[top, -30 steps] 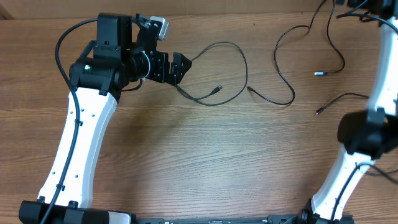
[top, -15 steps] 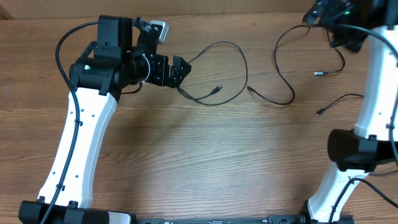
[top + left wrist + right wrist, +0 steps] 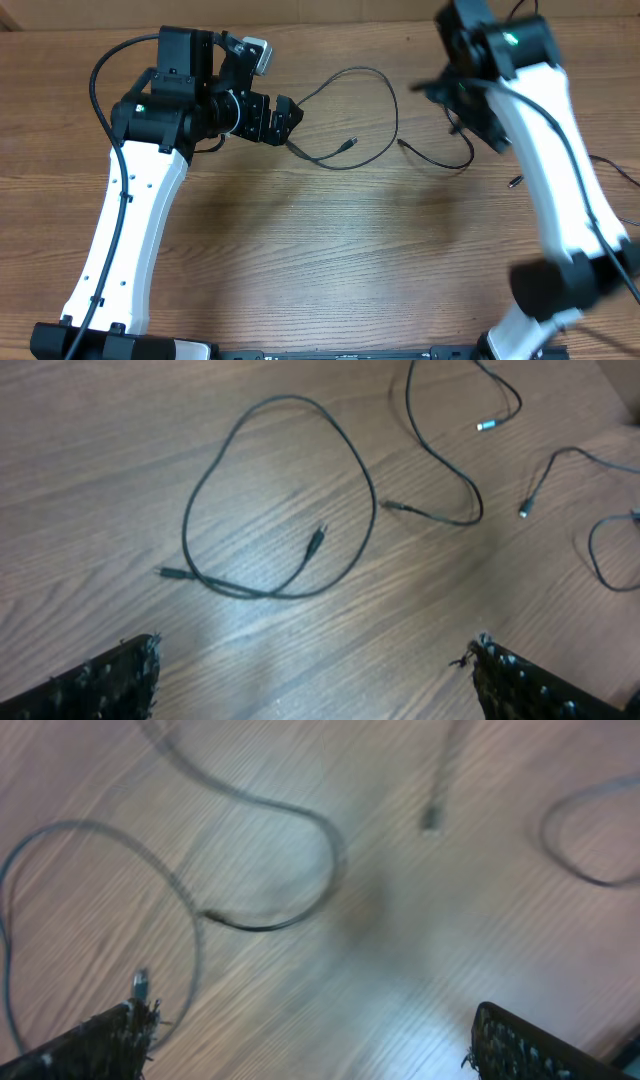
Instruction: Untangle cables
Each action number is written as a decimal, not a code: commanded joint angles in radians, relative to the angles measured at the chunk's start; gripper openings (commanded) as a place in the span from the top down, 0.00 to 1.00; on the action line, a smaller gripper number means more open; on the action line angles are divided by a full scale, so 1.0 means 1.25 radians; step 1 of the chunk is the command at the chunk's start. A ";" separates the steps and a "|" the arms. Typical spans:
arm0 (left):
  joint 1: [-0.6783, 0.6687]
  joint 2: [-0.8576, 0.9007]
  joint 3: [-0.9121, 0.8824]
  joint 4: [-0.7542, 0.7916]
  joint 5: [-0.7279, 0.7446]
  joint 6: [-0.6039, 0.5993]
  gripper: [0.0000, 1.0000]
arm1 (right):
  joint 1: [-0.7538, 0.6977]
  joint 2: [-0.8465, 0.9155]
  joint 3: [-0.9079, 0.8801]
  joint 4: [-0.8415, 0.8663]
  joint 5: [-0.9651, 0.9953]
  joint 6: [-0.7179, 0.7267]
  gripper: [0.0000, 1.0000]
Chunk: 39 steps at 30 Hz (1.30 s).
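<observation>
Several thin black cables lie apart on the wooden table. A looped cable [image 3: 385, 95] lies just right of my left gripper [image 3: 284, 115], with one plug [image 3: 350, 143] inside the loop. The left wrist view shows the loop [image 3: 280, 490] ahead of the open, empty left jaws [image 3: 315, 678]. A second, wavy cable [image 3: 435, 158] [image 3: 440, 460] lies further right, partly under my right arm. A third cable's plug [image 3: 515, 181] [image 3: 523, 512] lies beyond it. My right gripper [image 3: 468, 105] is blurred above the wavy cable [image 3: 300, 850]. Its jaws [image 3: 315, 1045] are open and empty.
The table's back edge [image 3: 330, 22] runs just behind the cables. The white left arm [image 3: 125, 220] spans the table's left side. The white right arm [image 3: 560, 170] crosses its right side. Another cable loop [image 3: 600, 550] lies at the far right.
My right arm has swung from the far right back corner leftward, over the wavy cable, and now covers part of it. My left gripper has barely moved. The cables have not shifted.
</observation>
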 commanded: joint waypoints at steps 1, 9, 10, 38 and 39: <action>0.005 -0.001 0.009 0.004 -0.009 0.019 0.00 | -0.034 -0.224 -0.211 0.022 0.070 0.098 0.00; 0.004 -0.001 0.009 0.001 -0.008 0.018 0.00 | -0.045 -0.485 -0.754 0.509 -0.176 0.094 0.00; 0.004 -0.001 0.009 0.000 -0.008 0.018 0.00 | -0.045 -0.485 -0.801 0.574 -0.203 0.094 0.00; 0.004 -0.001 0.009 -0.008 -0.027 0.046 0.00 | -0.202 -0.111 -0.891 1.041 -0.307 -0.005 0.62; 0.004 -0.001 0.009 -0.009 -0.027 0.046 0.00 | -0.202 -0.111 -0.891 1.046 -0.306 -0.005 0.64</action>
